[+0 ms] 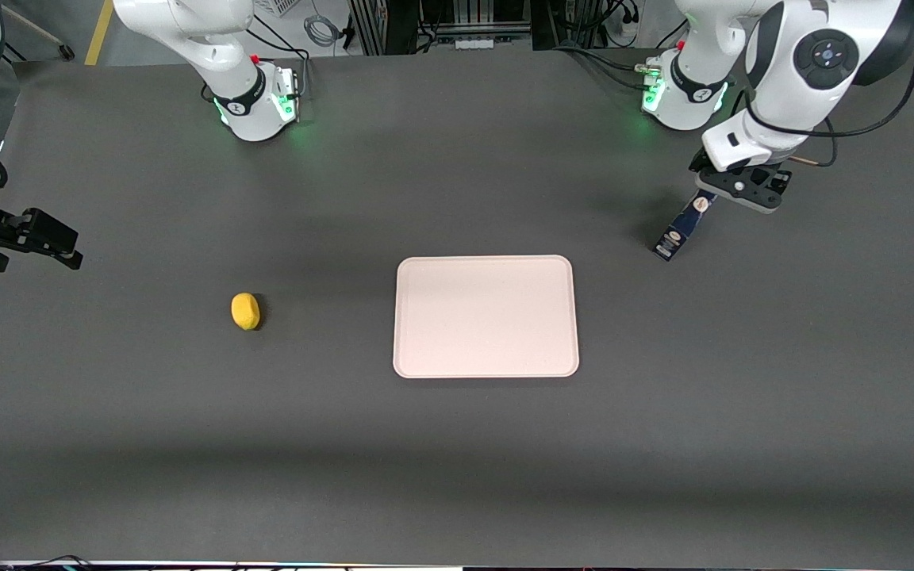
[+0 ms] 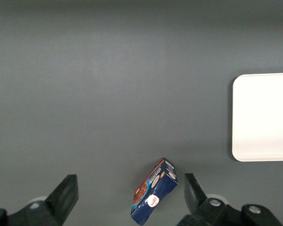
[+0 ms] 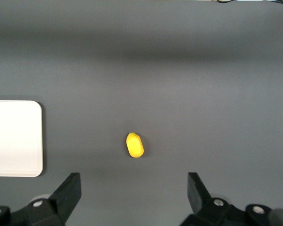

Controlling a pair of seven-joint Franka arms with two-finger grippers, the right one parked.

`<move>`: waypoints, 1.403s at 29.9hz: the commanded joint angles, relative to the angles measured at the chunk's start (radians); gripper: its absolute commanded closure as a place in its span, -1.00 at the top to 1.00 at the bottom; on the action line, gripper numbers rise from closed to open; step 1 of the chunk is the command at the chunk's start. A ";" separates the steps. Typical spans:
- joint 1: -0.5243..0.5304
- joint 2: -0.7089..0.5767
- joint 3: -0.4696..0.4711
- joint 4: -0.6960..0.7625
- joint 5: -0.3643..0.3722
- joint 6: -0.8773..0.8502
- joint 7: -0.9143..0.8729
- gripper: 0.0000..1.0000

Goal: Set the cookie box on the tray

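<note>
The left arm's end effector [image 2: 127,197] hangs with fingers spread wide above the slim navy-blue cardboard cookie box [image 2: 153,192], which lies on the dark tabletop [image 1: 457,444] toward the working arm's end, apart from the bare pale-pink rectangular tray [image 1: 485,316], likely lining up a grasp.

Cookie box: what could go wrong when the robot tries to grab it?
1. The cookie box lies at a slant between the open fingers of the gripper above it, so they might pinch its corners and spin it away.
2. It is slim, so it might slip out.
3. The tray sits apart from the box, so it could drop on the way.
</note>
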 commanded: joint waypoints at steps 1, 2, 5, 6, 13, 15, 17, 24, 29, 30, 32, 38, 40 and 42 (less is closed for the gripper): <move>-0.010 -0.013 -0.006 -0.080 -0.006 0.059 -0.072 1.00; -0.010 -0.013 -0.006 -0.080 -0.006 0.054 -0.075 1.00; -0.012 -0.013 -0.006 -0.080 -0.004 0.054 -0.075 0.99; -0.012 -0.013 -0.006 -0.080 -0.005 0.054 -0.075 0.97; -0.015 -0.013 -0.009 -0.075 -0.006 0.048 -0.089 0.25; -0.016 -0.013 -0.010 -0.066 -0.006 0.037 -0.104 0.00; -0.018 -0.015 -0.010 -0.052 -0.006 0.013 -0.115 -0.22; -0.022 -0.021 -0.013 0.005 -0.006 -0.073 -0.143 -0.62; -0.022 -0.022 -0.018 0.055 -0.006 -0.129 -0.143 -0.79; -0.021 -0.022 -0.018 0.070 -0.006 -0.142 -0.141 -0.79; -0.019 -0.026 -0.018 0.098 -0.007 -0.173 -0.143 -0.80; -0.018 -0.042 -0.010 0.218 -0.007 -0.297 -0.147 -0.80; -0.016 -0.064 -0.009 0.267 -0.009 -0.362 -0.147 -0.83; -0.015 -0.084 -0.007 0.323 -0.009 -0.432 -0.147 -0.84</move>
